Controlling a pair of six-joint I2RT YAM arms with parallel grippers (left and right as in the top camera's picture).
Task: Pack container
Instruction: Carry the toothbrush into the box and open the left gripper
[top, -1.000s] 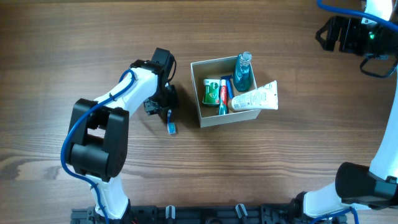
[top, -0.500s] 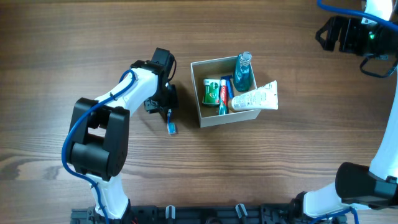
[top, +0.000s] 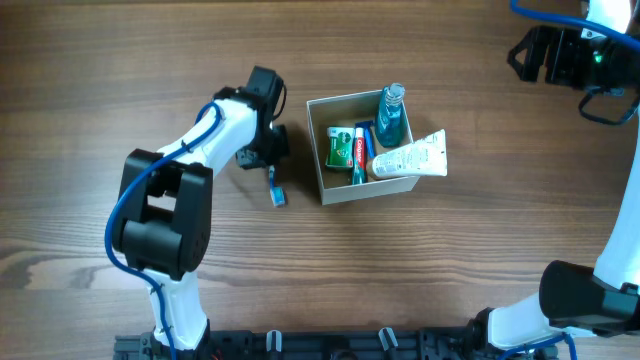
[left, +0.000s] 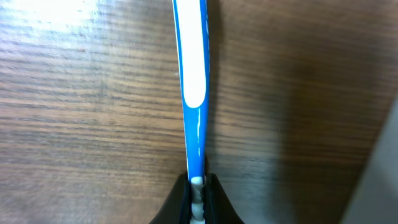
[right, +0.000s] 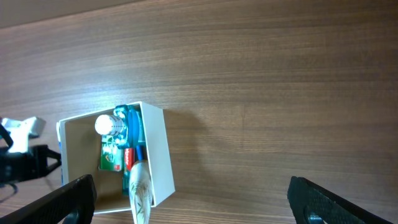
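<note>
- Wood-grain bench (top: 480, 240). We see the container (top: 372, 190) near its middle, a little toward the far edge. It already holds a blue bottle (top: 390, 118), a white tube (top: 412, 158) and a toothpaste pack (top: 340, 148).
- Change: the left gripper (top: 268, 162) has shifted slightly toward the far edge since a second ago. The toothbrush (top: 276, 190) went with it and now sits a touch closer to the container's left wall, still outside it.
- Left wrist view: the fingers (left: 177, 202) are pinched tight on one end of the toothbrush (left: 194, 74), and the rest sticks out over the wood. We can't tell if it's clear of the bench.
- The right gripper (top: 530, 55) is by the far right corner, fingers spread wide, nothing in them.
- We judge the grasp is made and the carry is starting. The toothbrush looks like the last loose item, and it needs lifting over the left wall.
</note>
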